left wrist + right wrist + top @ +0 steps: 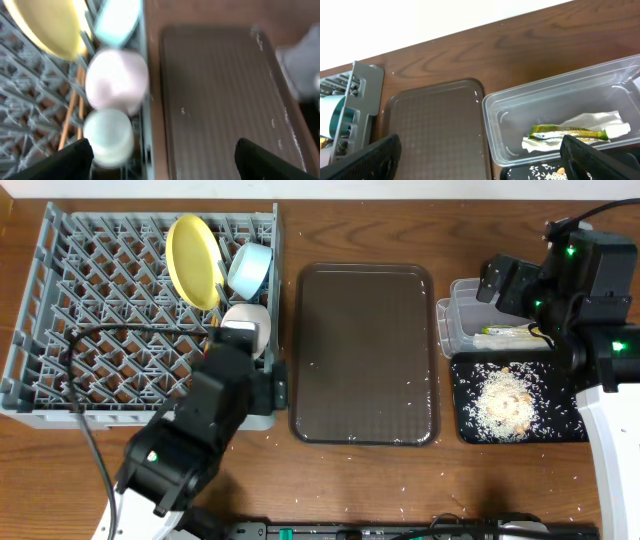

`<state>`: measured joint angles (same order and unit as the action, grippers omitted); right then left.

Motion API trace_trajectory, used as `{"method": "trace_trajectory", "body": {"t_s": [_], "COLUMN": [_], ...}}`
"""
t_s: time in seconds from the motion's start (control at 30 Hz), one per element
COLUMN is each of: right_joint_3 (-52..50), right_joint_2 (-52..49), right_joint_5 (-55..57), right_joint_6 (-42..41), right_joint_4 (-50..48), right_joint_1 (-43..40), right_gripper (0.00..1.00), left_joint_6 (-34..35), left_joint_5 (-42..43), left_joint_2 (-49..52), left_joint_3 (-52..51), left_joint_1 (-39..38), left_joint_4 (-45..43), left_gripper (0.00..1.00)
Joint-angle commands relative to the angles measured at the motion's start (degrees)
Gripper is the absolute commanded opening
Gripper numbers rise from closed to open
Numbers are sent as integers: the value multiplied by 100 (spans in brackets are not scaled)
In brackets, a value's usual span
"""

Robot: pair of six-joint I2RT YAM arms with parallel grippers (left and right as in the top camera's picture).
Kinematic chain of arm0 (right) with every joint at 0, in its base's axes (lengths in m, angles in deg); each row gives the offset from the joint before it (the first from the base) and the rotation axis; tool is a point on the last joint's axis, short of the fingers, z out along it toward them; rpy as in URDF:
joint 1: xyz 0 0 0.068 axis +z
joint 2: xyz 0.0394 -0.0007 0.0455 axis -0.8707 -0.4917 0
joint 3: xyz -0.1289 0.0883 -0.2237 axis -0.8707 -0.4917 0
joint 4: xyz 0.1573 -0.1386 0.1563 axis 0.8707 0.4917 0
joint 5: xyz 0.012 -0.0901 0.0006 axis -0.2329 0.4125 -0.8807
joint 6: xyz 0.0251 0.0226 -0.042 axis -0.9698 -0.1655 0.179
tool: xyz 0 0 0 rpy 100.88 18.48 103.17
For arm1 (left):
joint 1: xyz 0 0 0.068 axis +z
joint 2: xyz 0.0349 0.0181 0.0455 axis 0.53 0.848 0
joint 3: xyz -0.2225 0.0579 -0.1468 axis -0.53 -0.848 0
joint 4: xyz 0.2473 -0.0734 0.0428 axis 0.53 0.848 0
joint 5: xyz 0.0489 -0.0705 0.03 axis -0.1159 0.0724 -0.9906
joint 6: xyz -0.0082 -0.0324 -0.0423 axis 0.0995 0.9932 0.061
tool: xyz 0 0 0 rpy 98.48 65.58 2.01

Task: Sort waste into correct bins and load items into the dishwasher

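The grey dish rack (60, 330) holds the yellow plate (192, 260), the light blue bowl (250, 268) and the white bowl (248, 320). The left wrist view shows the plate (47, 25), blue bowl (117, 20), white bowl (116, 80), small white cup (107, 135) and wooden chopsticks (72, 110) in the rack. My left gripper (162, 160) is open and empty over the rack's right edge. My right gripper (480, 160) is open and empty above the clear tub (505, 125), which holds the white wrapper (600, 125) and the green-and-yellow packet (567, 132). Rice scraps (505, 402) lie in the black tray (565, 425).
The dark brown serving tray (363, 352) lies between the rack and the bins, with a few rice grains on it. Loose grains dot the table near the front edge. The right arm (590, 280) stands over the far right. A black cable (85, 420) loops over the rack's front.
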<state>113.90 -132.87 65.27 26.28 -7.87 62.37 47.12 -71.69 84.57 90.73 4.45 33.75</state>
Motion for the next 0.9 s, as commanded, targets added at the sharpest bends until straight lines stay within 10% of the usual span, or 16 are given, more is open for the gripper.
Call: {"method": "trace_trajectory", "body": {"t_s": [0.0, 0.37, 0.87], "right_joint_3": [35, 35, 35], "right_joint_2": [-4, -4, -4], "right_joint_5": [81, 79, 81], "right_joint_6": [-37, -37, -37], "right_joint_4": [-7, -7, -7], "right_joint_1": [-31, -31, -31], "right_gripper": [99, 99, 99], "left_joint_6": [-219, -772, -1781], "left_joint_5": [-37, 927, 927], "left_joint_2": [-592, -3401, -4962], "left_joint_3": [-835, -3812, -5215], "left_joint_1": [501, 2184, 2876], "left_joint_4": [-629, -2542, -3567], "left_gripper": [91, 91, 91]}}
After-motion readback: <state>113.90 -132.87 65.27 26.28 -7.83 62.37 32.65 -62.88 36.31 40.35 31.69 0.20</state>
